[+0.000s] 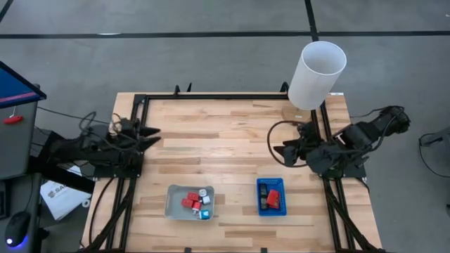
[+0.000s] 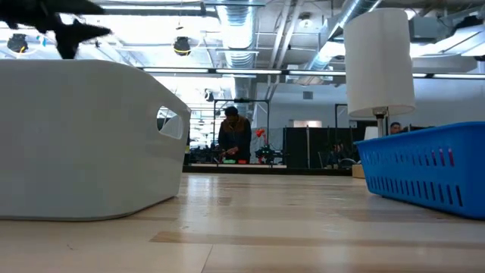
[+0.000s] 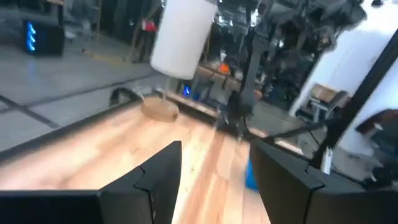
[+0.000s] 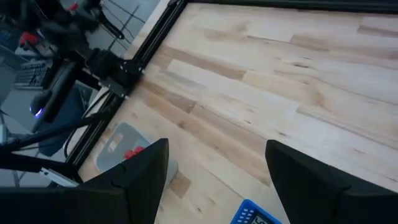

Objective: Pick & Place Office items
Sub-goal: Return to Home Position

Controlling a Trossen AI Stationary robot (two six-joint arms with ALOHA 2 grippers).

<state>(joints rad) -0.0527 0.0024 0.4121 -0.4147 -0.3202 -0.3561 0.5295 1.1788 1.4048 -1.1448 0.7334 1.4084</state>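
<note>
The office items lie in two trays near the table's front edge. A grey tray point(image 1: 174, 204) holds red blocks point(image 1: 190, 203), a white bit point(image 1: 203, 192) and a cyan bit point(image 1: 204, 214). A blue tray point(image 1: 271, 208) holds a red block point(image 1: 273, 199) and a flat black piece point(image 1: 264, 190). My left gripper point(image 1: 156, 135) is at the table's left edge, level and open, with nothing between its fingers point(image 3: 163, 171). My right gripper point(image 1: 280, 152) hangs open above the table's right side, slanting down toward the bare boards point(image 4: 249, 93).
A tall white cylinder point(image 1: 316, 74) stands at the far right corner. Black frame rails point(image 1: 211, 96) run round the tabletop. Bare wood point(image 1: 218, 140) lies between the two grippers. In the low view a person point(image 2: 235, 136) stands in the room beyond the table.
</note>
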